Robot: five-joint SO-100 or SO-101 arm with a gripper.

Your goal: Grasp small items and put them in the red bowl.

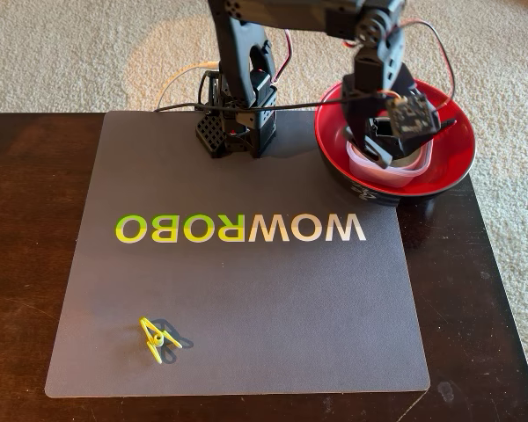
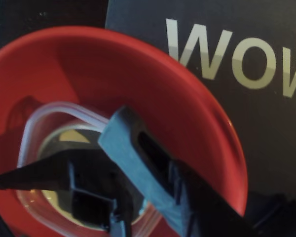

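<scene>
Over the red bowl (image 1: 458, 154) hangs the gripper (image 1: 383, 141), maybe open. Inside sits a clear tub (image 2: 32, 128). One yellow clip (image 1: 158, 338) waits on the mat (image 1: 246, 290).

In the fixed view, the bowl (image 1: 453, 158) sits at the mat's (image 1: 246, 281) far right corner, with the tub (image 1: 396, 171) inside it. The clip (image 1: 158, 338) lies on the mat's near left. The arm base (image 1: 238, 123) stands left of the bowl.

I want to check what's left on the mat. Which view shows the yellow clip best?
The fixed view: the clip lies whole on the mat's near-left area. The wrist view shows none of it, only bowl, tub, gripper and part of the mat.
</scene>
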